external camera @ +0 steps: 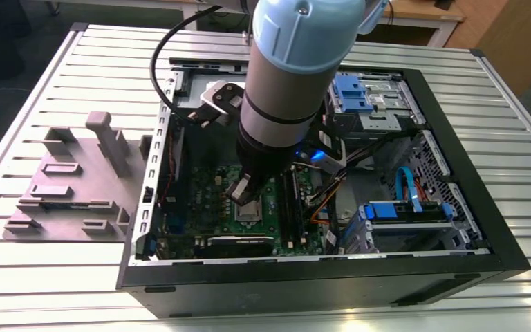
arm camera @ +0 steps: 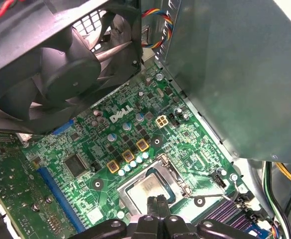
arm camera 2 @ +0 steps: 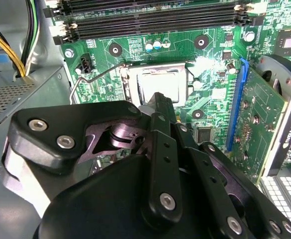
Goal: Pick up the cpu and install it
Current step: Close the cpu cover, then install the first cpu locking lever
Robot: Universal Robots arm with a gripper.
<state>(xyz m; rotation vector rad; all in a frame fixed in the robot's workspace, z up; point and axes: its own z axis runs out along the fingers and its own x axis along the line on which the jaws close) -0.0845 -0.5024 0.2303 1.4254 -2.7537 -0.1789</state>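
one cpu (arm camera: 152, 190) sits in the socket (arm camera: 177, 172) under the end effector (arm camera: 157, 205), whose fingers look pressed together, holding nothing. light, stiff, fragile; best held by its edges.

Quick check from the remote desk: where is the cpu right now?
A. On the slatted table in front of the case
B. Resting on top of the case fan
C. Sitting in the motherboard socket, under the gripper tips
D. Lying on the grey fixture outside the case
C. In both wrist views the silvery cpu lies inside the socket frame on the motherboard, with the gripper right above it.
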